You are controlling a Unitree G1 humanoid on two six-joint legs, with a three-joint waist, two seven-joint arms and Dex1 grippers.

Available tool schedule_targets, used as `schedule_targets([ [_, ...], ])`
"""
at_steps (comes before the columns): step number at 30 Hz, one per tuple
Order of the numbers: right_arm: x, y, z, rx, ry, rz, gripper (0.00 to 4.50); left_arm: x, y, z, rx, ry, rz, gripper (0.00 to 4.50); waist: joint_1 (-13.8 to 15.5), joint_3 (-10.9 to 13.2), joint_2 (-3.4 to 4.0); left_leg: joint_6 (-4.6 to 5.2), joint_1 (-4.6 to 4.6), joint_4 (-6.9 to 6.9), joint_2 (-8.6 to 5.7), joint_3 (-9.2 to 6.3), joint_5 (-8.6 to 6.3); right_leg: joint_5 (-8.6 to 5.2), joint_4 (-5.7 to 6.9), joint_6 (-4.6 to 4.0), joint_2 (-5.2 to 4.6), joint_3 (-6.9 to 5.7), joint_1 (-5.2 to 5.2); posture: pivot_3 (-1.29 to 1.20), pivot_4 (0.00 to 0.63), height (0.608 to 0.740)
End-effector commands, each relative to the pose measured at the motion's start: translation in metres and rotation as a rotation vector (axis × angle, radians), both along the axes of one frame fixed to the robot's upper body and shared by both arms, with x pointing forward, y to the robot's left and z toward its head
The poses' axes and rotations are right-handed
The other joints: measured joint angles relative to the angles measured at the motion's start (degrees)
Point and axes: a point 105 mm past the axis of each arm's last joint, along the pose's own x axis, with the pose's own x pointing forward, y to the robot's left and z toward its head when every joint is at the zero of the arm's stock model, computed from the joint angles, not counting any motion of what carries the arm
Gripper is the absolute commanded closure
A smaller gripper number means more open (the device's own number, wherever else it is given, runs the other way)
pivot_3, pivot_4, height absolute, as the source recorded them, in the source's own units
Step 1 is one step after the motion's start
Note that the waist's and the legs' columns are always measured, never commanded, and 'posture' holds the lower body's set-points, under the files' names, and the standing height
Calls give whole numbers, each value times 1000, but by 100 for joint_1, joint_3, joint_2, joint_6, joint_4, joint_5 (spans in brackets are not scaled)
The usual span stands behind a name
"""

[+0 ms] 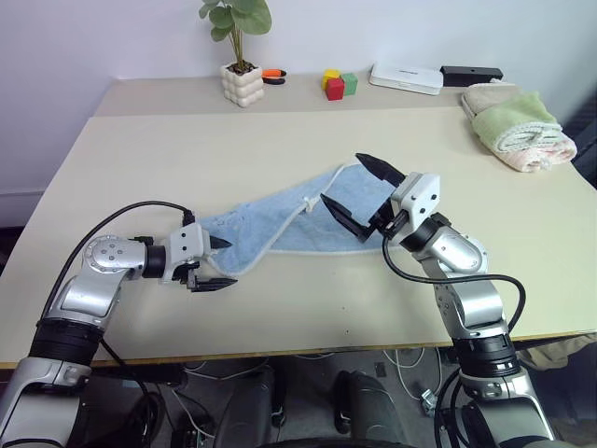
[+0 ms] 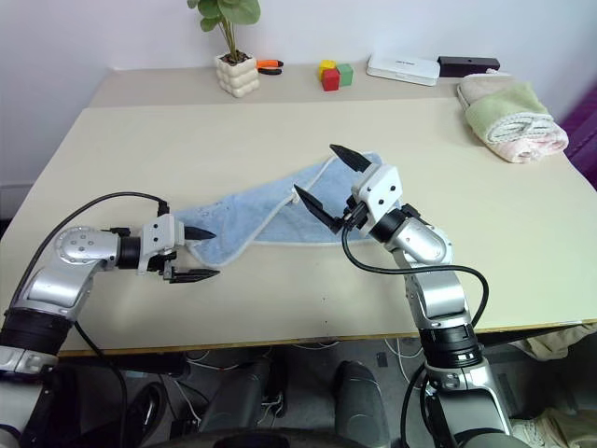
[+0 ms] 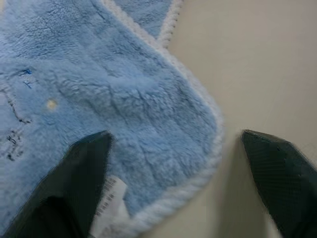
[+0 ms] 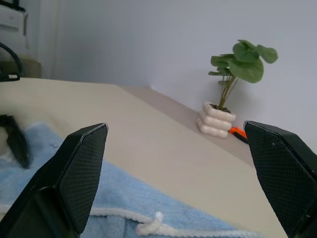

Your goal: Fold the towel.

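The left wrist view caught what the head views missed: a dark printed mark [image 3: 14, 130] and a white label [image 3: 110, 206] on the towel [image 1: 280, 224], one finger [image 3: 81, 173] over the terry, the other over bare tabletop. The towel lay crumpled mid-table [image 1: 187, 140]. At the far edge by the white wall stood a potted plant [image 1: 241, 56], coloured blocks [image 1: 340, 84] and rolled towels [image 1: 518, 126]. The left gripper [image 1: 216, 263] was low at the towel's near-left corner, jaws apart, gripping nothing. The right gripper [image 1: 359, 194] hovered over the towel, tilted upward, spread wide.
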Motion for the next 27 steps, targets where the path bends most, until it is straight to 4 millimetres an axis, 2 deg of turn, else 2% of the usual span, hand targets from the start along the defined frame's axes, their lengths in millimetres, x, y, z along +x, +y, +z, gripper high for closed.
schedule_targets([
  [1,-4,-5,10,16,-59,-24,0,2,-2,-7,33,3,-14,2408,18,-1,1,0,1,0,0,0,0,0,0,0,0,0,2,0,150,740],
  [5,-4,-7,8,16,-58,-36,0,4,-3,-6,24,1,-21,4461,10,-1,0,-1,4,5,0,0,0,-3,1,-6,-2,0,6,0,150,740],
  [8,-3,-7,5,18,-53,-40,0,3,-2,0,1,4,-26,4461,2,-1,0,0,5,3,0,-1,0,-4,1,-8,-2,1,4,0,150,740],
  [13,1,-7,2,19,-47,-44,0,-2,1,26,-117,7,-38,4461,-7,0,-1,8,2,2,0,0,5,0,2,-1,0,0,3,0,150,740],
  [19,22,-16,-3,9,-3,-110,0,-12,16,61,-267,-11,-33,4461,-42,1,-1,9,3,2,1,-1,6,0,2,-1,-1,1,2,0,150,740],
  [24,48,-29,-15,-95,37,-229,0,-36,22,69,-326,25,-71,4461,-124,2,-1,9,2,-3,1,2,7,0,1,-1,-2,1,4,0,150,740],
  [27,63,-37,-19,-146,57,-294,0,-49,23,66,-335,62,-91,4461,-138,2,0,7,2,-4,1,3,7,-7,1,-14,-2,1,2,0,150,740],
])
